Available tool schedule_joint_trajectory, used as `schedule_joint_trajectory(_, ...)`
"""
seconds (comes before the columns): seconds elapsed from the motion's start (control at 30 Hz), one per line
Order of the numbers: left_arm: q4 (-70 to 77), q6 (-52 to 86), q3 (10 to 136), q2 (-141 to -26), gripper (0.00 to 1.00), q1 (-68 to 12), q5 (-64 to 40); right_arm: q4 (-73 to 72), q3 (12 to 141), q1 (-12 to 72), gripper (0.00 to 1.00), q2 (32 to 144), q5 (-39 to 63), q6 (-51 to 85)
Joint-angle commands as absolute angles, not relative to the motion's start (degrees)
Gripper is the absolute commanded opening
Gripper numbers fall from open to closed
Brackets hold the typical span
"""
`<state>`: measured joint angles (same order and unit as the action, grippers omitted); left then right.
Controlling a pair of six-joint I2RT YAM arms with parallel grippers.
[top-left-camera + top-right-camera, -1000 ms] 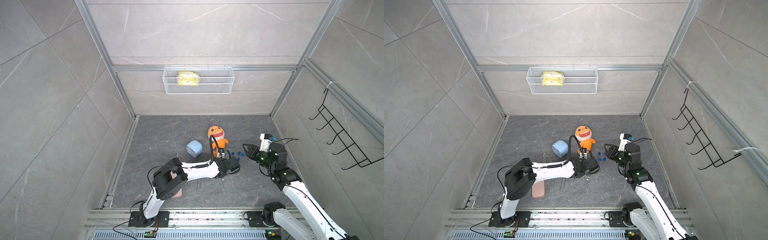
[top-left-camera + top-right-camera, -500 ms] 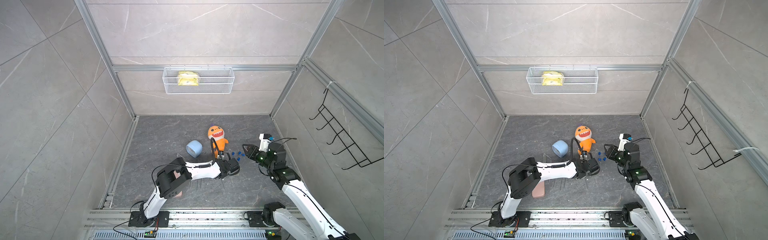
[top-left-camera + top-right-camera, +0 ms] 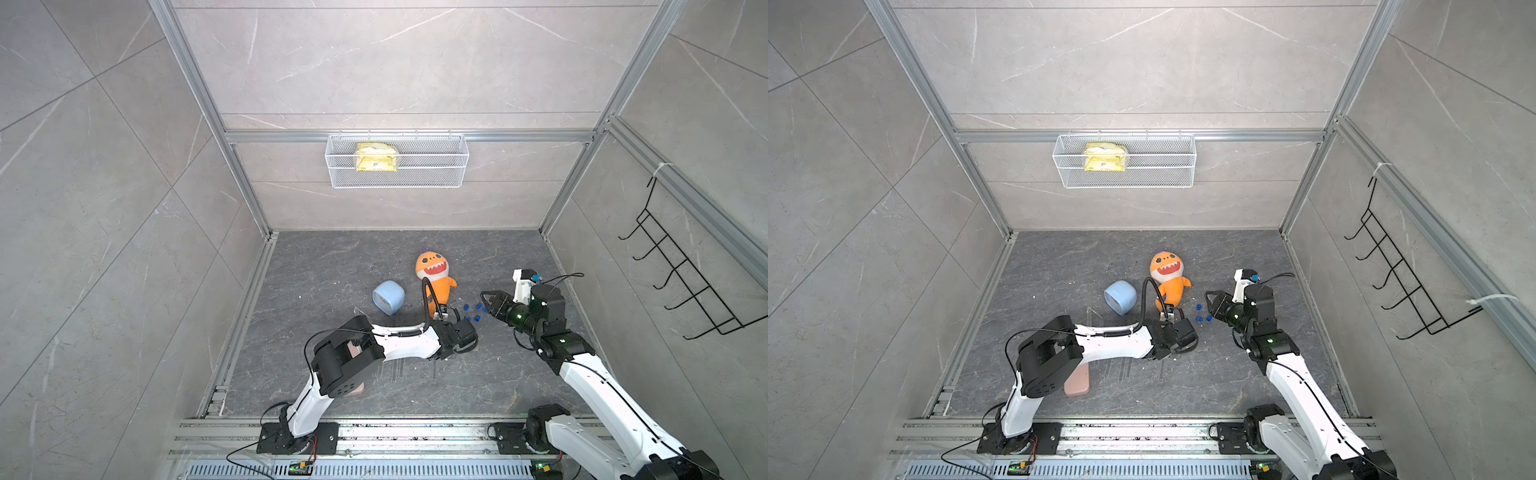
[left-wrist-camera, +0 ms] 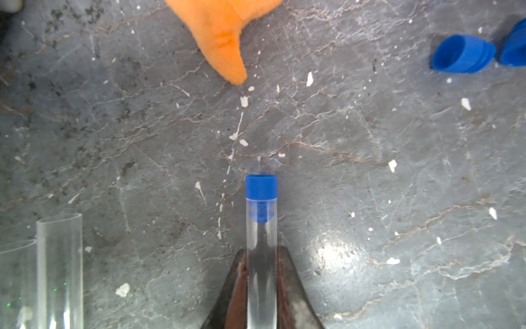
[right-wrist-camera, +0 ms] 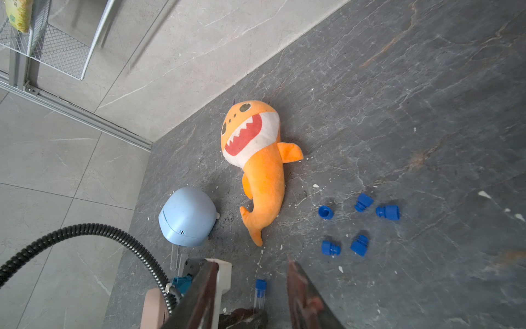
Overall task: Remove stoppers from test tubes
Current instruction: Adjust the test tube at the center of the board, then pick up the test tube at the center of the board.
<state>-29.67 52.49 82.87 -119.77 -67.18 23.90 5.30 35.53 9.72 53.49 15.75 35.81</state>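
The left arm [image 3: 405, 343] and right arm [image 3: 602, 390] are white shells joined by black joint housings, on black base plates [image 3: 324, 438]. A ribbed black hose [image 5: 85, 229] loops from the left wrist. The left hand [image 4: 262, 250] has dark, tapered fingers [image 4: 236, 287], rust-brown inside. A green light [image 3: 1271, 340] glows on the right arm.

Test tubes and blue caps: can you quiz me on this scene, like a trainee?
1. True or false: the left gripper is shut on a test tube whose stopper is in place.
2. How many loose stoppers lie on the floor in the right wrist view?
3. The right gripper is: A open and empty; B shut on a stopper; C shut on a tube.
Key: 1 true; 2 five; 3 A.
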Motion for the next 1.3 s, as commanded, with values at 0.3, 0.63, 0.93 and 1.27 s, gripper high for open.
schedule_joint_trajectory(0.3, -32.17, 47.34, 78.52, -115.09, 0.33, -67.31, 21.11, 2.88, 35.24, 9.63, 0.44, 54.76, 17.21, 37.19)
schedule_joint_trajectory(0.63, -31.20, 49.65, 75.99, -115.14, 0.26, -67.24, 18.81, 3.05, 35.07, 9.57, 0.44, 54.50, 17.15, 37.18)
schedule_joint_trajectory(0.93, -30.60, 48.44, 74.64, -114.64, 0.17, -67.19, 18.48, 2.78, 34.89, 9.64, 0.44, 54.45, 17.31, 37.44)
schedule_joint_trajectory(1.27, -26.90, 40.79, 73.19, -110.50, 0.06, -66.62, 21.02, 2.81, 35.24, 9.54, 0.44, 53.88, 17.97, 37.71)
